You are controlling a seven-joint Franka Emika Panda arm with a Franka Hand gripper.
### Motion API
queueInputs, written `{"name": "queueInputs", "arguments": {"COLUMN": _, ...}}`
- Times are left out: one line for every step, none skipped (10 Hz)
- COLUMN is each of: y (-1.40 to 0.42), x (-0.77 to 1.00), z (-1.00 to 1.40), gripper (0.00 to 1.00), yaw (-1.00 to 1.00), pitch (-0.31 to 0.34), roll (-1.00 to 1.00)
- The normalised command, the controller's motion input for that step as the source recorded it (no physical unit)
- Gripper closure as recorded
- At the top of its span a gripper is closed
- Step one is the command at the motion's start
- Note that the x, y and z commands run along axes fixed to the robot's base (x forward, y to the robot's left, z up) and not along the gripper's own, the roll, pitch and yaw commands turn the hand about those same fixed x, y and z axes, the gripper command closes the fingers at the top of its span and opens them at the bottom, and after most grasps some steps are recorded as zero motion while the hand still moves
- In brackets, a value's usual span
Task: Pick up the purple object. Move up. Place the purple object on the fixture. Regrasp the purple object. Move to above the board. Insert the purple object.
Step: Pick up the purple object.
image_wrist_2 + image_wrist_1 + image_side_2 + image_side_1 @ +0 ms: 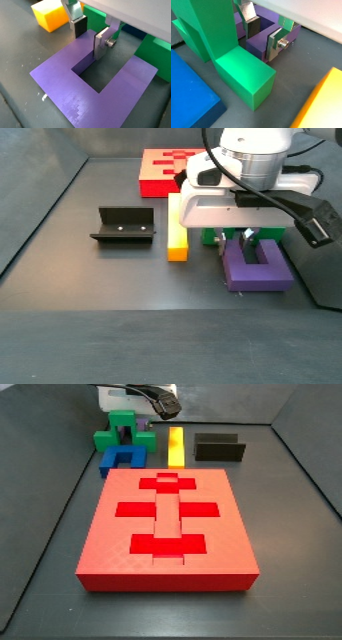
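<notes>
— Where was the purple object (100, 95)?
— Flat on the worktop (120, 288), beside the green block (234, 70), with the yellow block (177, 232) just to its other side in a side view.

— And the gripper (90, 36)?
— Right over it. In both wrist views one finger (101, 44) stood in the slot between the prongs and the other finger (79, 25) outside one prong, so they straddled that prong, narrowly apart. Whether the pads pressed it, I could not tell.

— What else was there?
— A blue block (123, 458) near the green one, the fixture (126, 225) well apart past the yellow block, and the board (167, 524) farther off.
</notes>
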Motion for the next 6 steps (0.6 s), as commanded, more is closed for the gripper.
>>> {"name": "queueInputs", "arguments": {"y": 0.0, "x": 0.0, "z": 0.0, "gripper": 1.0, "yaw": 0.0, "pitch": 0.0, "roll": 0.0}}
{"name": "queueInputs", "arguments": {"y": 0.0, "x": 0.0, "z": 0.0, "gripper": 1.0, "yaw": 0.0, "pitch": 0.0, "roll": 0.0}}
{"name": "queueInputs", "arguments": {"y": 0.0, "x": 0.0, "z": 0.0, "gripper": 1.0, "yaw": 0.0, "pitch": 0.0, "roll": 0.0}}
{"name": "queueInputs", "arguments": {"y": 0.0, "x": 0.0, "z": 0.0, "gripper": 1.0, "yaw": 0.0, "pitch": 0.0, "roll": 0.0}}
{"name": "queueInputs", "arguments": {"y": 0.0, "x": 0.0, "z": 0.0, "gripper": 1.0, "yaw": 0.0, "pitch": 0.0, "roll": 0.0}}
{"name": "queueInputs", "arguments": {"y": 0.0, "x": 0.0, "z": 0.0, "gripper": 1.0, "yaw": 0.0, "pitch": 0.0, "roll": 0.0}}
